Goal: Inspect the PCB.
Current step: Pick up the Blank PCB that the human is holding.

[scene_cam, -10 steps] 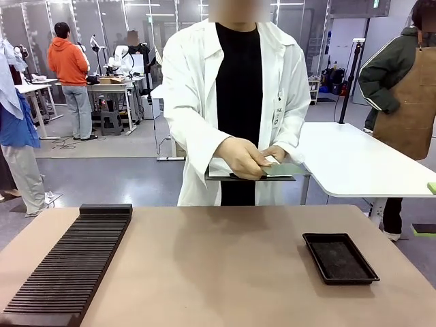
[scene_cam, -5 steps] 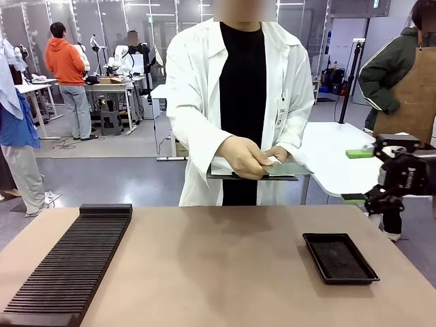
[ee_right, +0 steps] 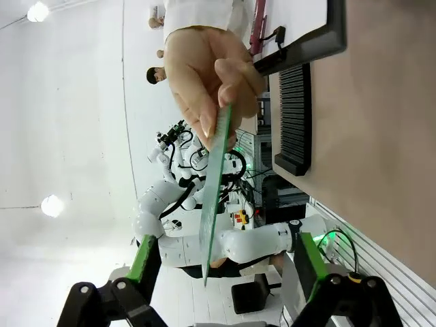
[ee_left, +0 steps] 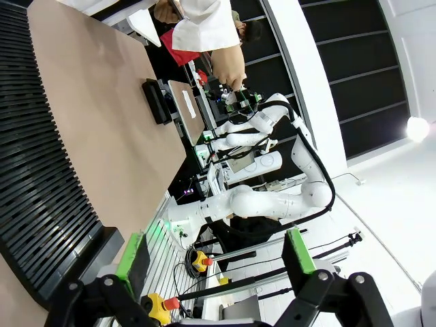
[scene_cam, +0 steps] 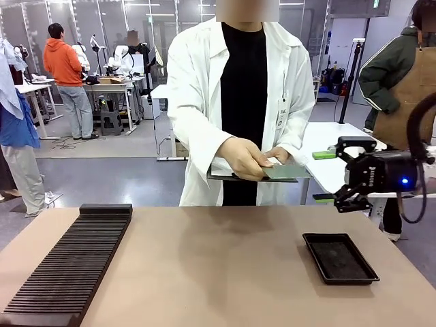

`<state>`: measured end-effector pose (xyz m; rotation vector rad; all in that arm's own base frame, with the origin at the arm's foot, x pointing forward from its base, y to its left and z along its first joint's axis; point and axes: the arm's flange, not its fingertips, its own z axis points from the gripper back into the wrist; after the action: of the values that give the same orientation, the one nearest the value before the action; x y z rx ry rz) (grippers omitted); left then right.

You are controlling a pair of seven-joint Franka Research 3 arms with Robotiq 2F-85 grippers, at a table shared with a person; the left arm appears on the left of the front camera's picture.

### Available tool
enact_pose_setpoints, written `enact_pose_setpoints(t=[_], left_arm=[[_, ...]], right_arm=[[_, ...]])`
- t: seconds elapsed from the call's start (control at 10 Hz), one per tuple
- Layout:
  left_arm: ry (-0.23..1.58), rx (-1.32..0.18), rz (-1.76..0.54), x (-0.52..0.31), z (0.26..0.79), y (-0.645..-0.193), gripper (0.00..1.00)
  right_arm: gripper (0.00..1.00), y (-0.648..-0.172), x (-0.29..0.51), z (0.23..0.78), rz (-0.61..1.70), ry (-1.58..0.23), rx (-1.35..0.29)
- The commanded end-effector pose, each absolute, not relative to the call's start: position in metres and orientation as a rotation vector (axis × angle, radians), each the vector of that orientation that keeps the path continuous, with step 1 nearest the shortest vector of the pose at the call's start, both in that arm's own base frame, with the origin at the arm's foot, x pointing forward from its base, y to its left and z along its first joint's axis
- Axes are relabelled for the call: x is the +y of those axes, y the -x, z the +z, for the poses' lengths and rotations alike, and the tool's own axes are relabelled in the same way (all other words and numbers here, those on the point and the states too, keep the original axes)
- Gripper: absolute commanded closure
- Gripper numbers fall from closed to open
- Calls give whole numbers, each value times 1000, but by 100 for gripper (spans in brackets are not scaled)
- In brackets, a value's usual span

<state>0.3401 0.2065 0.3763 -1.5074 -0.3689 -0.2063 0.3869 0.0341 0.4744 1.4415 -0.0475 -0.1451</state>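
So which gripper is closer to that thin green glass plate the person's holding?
Right. The right gripper hangs open beside the thin green glass plate, facing its edge; the left gripper sits far off, by the black ribbed rack.

This is looking like a working lab. A person in a white lab coat [scene_cam: 194, 102] is standing at the desk [scene_cam: 218, 266], while other people [scene_cam: 65, 65] are working at equipment-laden benches [scene_cam: 112, 87] across the grey-floored hall behind.

Tan table [scene_cam: 225, 272] — black slotted rack [scene_cam: 68, 266] left, shallow black tray [scene_cam: 339, 257] right.
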Motion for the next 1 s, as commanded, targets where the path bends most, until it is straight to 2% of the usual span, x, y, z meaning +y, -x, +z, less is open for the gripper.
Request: enact_pose_setpoints(t=[0.0,0.4,0.5,0.6,0.7,0.8,0.9], left_arm=[[1496,-367,-211,207,379,-338,0],[1496,-367,-211,207,379,-338,0],[1496,-367,-211,207,379,-338,0],[1496,-367,-211,207,379,-338,0],[1496,-367,-211,207,379,-338,0],[1496,-367,-211,207,379,-338,0],[1496,-367,-211,207,379,-338,0]], right_arm=[[0,-402,55,476,-174,-1450,-14],[0,-404,86,468,-150,-1480,36],[9,-404,91,467,-147,-1497,40],[34,-403,94,468,-141,-1509,39],[65,-401,99,468,-132,-1519,45],[91,-400,101,467,-137,-1524,46],[100,-398,103,466,-147,-1541,51]])
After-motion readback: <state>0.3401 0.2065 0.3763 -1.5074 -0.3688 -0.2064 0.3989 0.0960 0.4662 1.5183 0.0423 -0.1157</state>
